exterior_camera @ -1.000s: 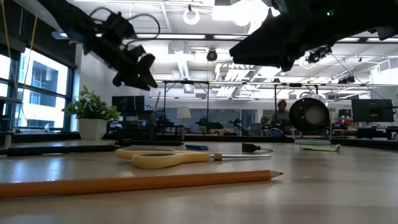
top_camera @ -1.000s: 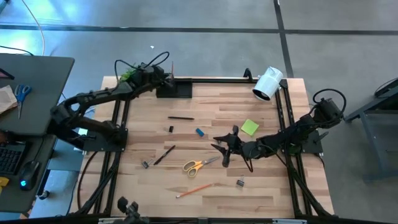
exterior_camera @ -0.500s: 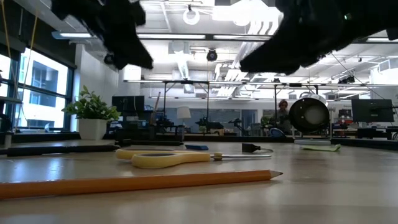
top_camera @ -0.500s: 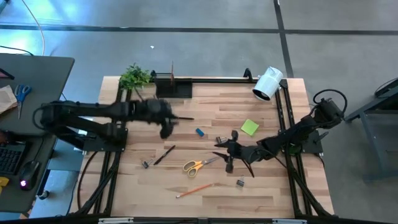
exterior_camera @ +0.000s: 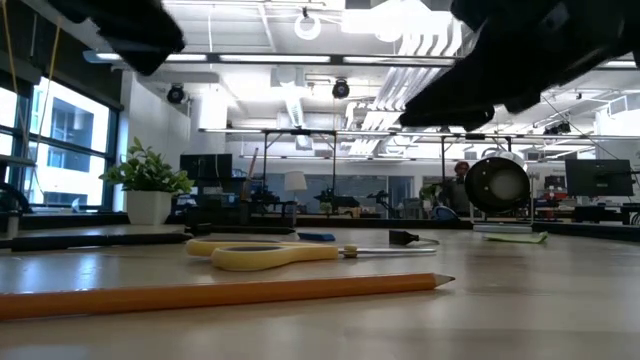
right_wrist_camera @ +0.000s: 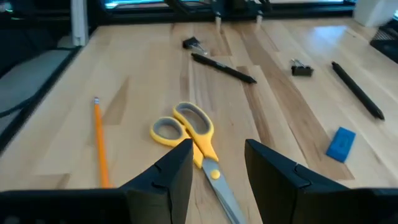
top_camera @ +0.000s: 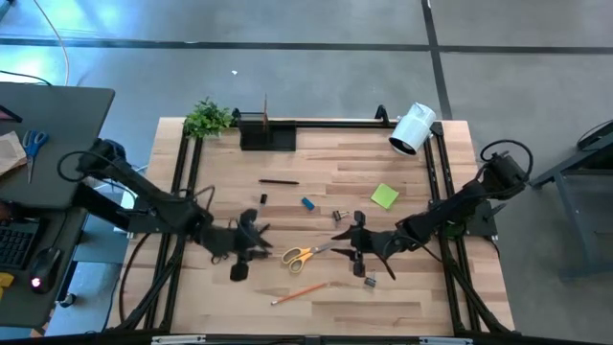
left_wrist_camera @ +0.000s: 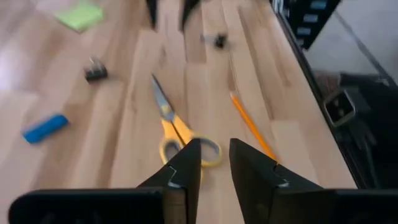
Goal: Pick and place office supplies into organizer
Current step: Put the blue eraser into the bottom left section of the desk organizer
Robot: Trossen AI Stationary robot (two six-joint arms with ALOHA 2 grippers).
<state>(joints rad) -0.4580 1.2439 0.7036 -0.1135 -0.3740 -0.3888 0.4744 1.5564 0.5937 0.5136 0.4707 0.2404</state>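
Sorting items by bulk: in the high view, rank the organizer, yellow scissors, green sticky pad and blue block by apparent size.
Largest to smallest:
1. organizer
2. yellow scissors, close to the organizer in length
3. green sticky pad
4. blue block

Overhead, table-level and both wrist cameras all share the yellow-handled scissors.

Even overhead light brightens the wooden table, casting only faint shadows. Around the pencil, the low view glares with ceiling lamps and window light, arms reduced to silhouettes. The left wrist view is motion-blurred around the scissors.
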